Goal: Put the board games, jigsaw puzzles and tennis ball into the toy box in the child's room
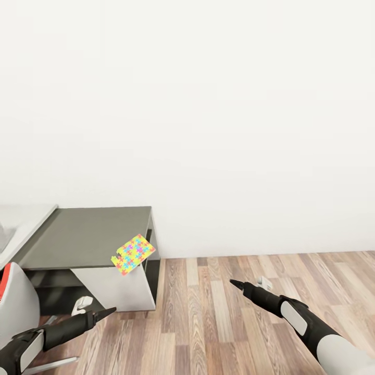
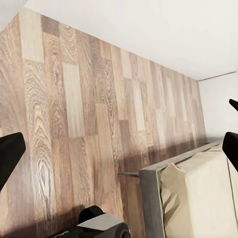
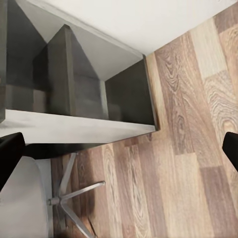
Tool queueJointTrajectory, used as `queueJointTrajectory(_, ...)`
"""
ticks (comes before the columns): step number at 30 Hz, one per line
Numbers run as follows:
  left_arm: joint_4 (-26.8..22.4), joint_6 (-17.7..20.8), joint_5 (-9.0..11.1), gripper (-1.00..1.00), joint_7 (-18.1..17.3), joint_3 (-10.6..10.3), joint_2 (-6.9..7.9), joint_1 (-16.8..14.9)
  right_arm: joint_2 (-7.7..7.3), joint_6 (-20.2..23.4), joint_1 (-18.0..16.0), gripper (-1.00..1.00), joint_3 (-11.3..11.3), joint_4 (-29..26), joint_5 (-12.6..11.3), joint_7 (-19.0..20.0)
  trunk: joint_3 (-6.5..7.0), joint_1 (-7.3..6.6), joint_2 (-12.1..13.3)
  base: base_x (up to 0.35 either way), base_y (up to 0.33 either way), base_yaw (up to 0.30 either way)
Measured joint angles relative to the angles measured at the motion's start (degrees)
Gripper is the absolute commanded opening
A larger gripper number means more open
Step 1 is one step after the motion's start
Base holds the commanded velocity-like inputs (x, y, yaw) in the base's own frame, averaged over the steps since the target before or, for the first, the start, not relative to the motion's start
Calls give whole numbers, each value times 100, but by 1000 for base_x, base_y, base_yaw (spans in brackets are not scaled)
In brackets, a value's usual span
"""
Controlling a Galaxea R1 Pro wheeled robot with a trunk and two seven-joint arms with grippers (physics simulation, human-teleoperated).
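One jigsaw puzzle (image 1: pixel 133 253), a flat board of yellow, pink, blue and green pieces, lies tilted at the front right corner of the table's dark grey cabinet section (image 1: pixel 88 234), partly overhanging the edge. The pale grey desk top (image 1: pixel 28 221) joins it at the left. My left gripper (image 1: pixel 96 311) hovers open, low in front of the cabinet. My right gripper (image 1: pixel 251 284) is open over the wood floor, to the right of the puzzle and lower. A corner of the bed (image 2: pixel 198 198), with its beige mattress, appears in the left wrist view. The board games, tennis ball and toy box are out of view.
A white chair (image 1: pixel 15 302) stands at the left in front of the desk; its metal star base (image 3: pixel 69 198) is visible on the floor. The cabinet's open dark shelves (image 3: pixel 94 89) face the right wrist camera. Wood-plank floor (image 1: pixel 250 323) stretches to the right along a white wall.
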Motion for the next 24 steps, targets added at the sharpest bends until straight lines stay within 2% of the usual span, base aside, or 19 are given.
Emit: queueJointTrajectory(24,0,-2,0,100,1,0,-2,0,16,-16,0,100,9,0,0,-9,224,0,0,0,0,67)
